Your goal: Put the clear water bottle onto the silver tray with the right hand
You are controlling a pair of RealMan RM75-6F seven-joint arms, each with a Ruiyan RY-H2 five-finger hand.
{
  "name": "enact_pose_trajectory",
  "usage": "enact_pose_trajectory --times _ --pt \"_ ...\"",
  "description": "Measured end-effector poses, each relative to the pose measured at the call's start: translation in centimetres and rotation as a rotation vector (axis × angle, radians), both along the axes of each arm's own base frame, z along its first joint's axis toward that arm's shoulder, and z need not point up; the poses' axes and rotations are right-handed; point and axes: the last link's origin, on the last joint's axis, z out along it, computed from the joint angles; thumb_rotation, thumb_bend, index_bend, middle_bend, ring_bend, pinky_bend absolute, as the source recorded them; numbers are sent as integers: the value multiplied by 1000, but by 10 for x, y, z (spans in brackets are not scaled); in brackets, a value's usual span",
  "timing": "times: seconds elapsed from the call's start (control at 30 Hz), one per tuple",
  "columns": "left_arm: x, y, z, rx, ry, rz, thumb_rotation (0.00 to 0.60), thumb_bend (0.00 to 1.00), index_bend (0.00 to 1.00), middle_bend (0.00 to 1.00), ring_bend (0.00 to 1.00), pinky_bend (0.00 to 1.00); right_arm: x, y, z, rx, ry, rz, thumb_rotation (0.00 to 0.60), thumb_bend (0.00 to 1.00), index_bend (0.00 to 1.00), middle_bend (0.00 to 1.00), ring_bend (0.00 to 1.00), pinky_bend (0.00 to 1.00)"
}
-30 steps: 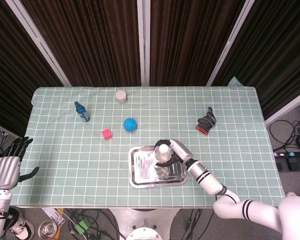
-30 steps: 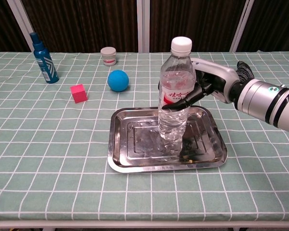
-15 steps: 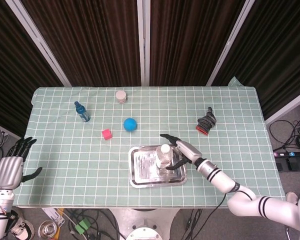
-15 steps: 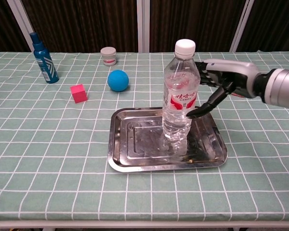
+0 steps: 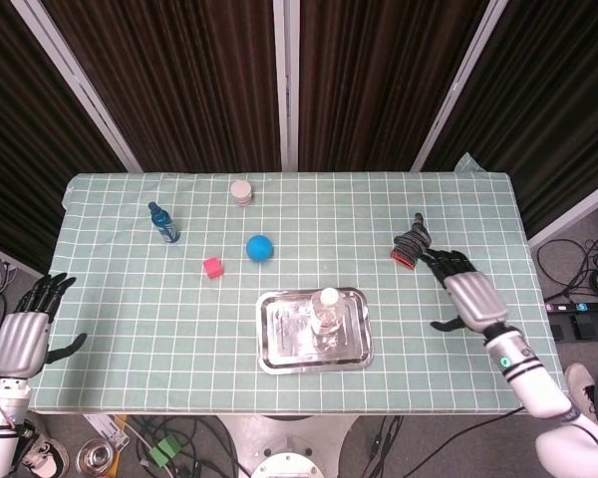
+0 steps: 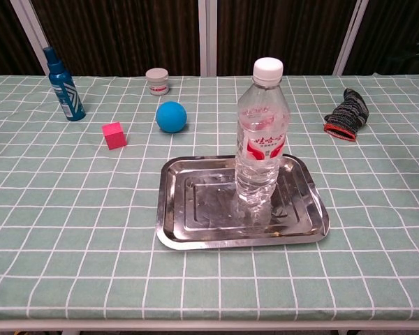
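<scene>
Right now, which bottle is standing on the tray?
The clear bottle with the white cap stands upright on the silver tray. The blue bottle stands on the tablecloth, far back at the left.

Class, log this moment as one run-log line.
clear water bottle: upright on silver tray | right hand: open | left hand: open

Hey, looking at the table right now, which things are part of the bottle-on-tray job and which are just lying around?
Part of the job:
water bottle, standing upright on the tray
silver tray
right hand, empty, fingers apart

Just lying about:
blue spray bottle
pink cube
blue ball
small white jar
dark striped cloth item
left hand, off the table edge
</scene>
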Motion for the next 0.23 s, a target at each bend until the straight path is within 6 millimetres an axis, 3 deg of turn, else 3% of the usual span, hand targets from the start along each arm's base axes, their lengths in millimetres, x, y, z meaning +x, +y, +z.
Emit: enact_pose_trajectory --times 0.13,0.23 --pt "0 2 2 1 4 0 600 240 163 180 87 190 -34 36 23 -202 76 -55 600 0 0 32 0 0" --pt "-1 3 1 -5 1 3 600 240 162 180 87 190 -54 60 27 -267 72 -97 600 0 0 33 0 0"
